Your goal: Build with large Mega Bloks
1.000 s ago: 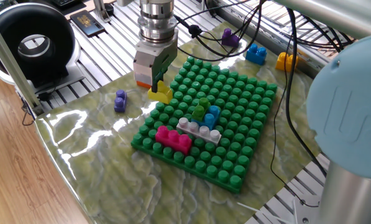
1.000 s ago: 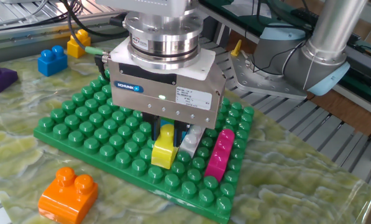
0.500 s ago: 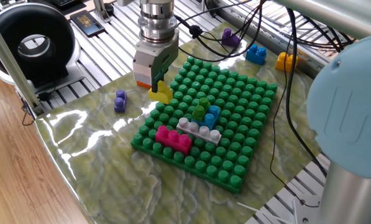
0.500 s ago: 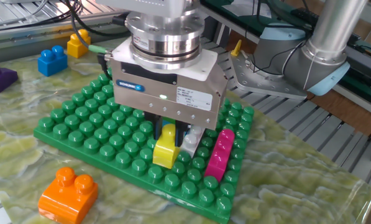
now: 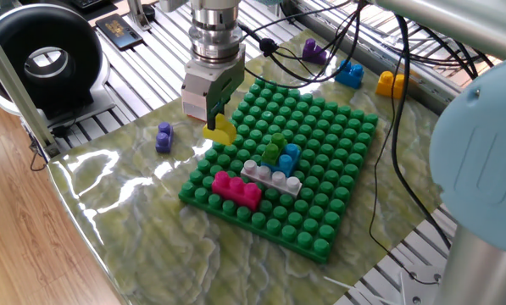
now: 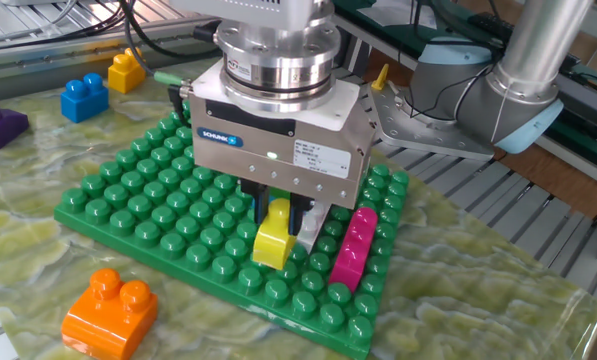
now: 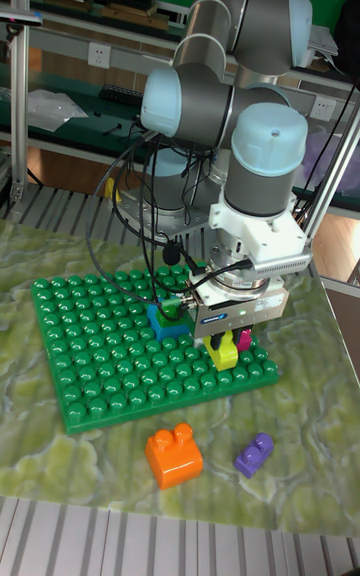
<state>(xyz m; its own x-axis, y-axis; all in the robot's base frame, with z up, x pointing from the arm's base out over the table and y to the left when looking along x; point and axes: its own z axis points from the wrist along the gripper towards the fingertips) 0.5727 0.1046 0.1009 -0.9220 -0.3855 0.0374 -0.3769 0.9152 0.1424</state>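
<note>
1. The pincer [image 6: 275,215] is gripping the yellow brick [image 6: 274,237] between closed fingers; against the earlier frames the brick is riding at about the same height and tilting, clear of the green baseplate [image 6: 128,215] at its near edge.
2. Judgement: the brick is being carried toward placement, not yet seated.
3. Magenta brick [image 5: 236,188], white-grey brick [image 5: 271,176] and light blue brick [image 5: 290,155] are sitting on the baseplate.
4. The table [image 5: 134,220] is wearing a glossy, wrinkled green-marbled sheet; an orange brick [image 6: 109,311] is lying loose beside the baseplate.
</note>
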